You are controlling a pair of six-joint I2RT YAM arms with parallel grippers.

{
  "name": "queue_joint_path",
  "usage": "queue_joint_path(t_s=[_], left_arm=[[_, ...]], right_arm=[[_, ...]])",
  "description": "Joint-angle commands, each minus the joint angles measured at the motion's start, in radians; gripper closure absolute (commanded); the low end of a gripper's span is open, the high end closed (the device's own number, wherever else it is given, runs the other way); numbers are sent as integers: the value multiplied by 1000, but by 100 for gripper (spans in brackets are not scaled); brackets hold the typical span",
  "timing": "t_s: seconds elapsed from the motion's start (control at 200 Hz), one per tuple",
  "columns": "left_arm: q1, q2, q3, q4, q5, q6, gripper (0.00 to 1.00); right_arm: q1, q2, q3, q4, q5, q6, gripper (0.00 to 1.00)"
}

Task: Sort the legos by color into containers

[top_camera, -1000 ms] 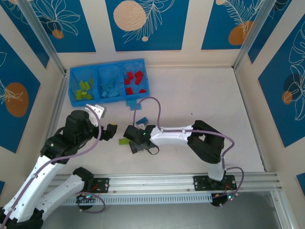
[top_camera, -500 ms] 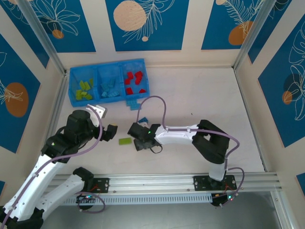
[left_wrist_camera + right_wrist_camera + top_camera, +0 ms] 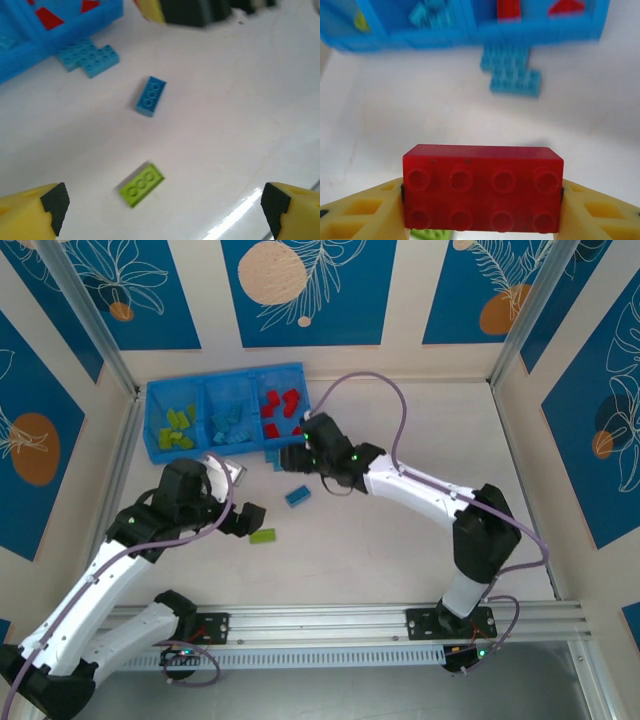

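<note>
The right tool (image 3: 482,212) is clamped on a red brick (image 3: 482,187), just short of the tray (image 3: 152,430) and facing its red compartment (image 3: 535,34). This looks like the delivery step: next, reach over the tray's front wall and release inside. The left tool (image 3: 164,202) hangs wide apart over a green brick (image 3: 142,184) and a blue brick (image 3: 151,95), both loose on the tabletop (image 3: 240,125) in front of the tray.

Open table (image 3: 460,430) right; blue brick (image 3: 297,497), green brick (image 3: 263,536) lie before tray (image 3: 225,378)
</note>
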Motion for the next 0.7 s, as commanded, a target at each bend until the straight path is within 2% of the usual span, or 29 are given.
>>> queue_joint_path(t_s=[0.0, 0.095, 0.255, 0.385, 0.465, 0.555, 0.695], left_arm=[[8, -2, 7, 79, 131, -98, 0], [8, -7, -14, 109, 117, -157, 0], [8, -32, -39, 118, 38, -265, 0], [8, -39, -61, 90, -42, -361, 0], [8, -22, -72, 54, -76, -412, 0], [8, 2, -99, 43, -83, -453, 0], [8, 38, -162, 80, -68, -500, 0]], right_arm=[[-55, 103, 137, 48, -59, -78, 45], [-89, 226, 298, 41, -38, -136, 45], [-138, 495, 677, -99, -28, -189, 44], [-156, 743, 1084, -315, -62, -198, 35], [-155, 834, 1308, -424, -74, -211, 27], [-154, 815, 1332, -437, -99, -218, 19], [-156, 666, 1178, -424, -146, -223, 16]])
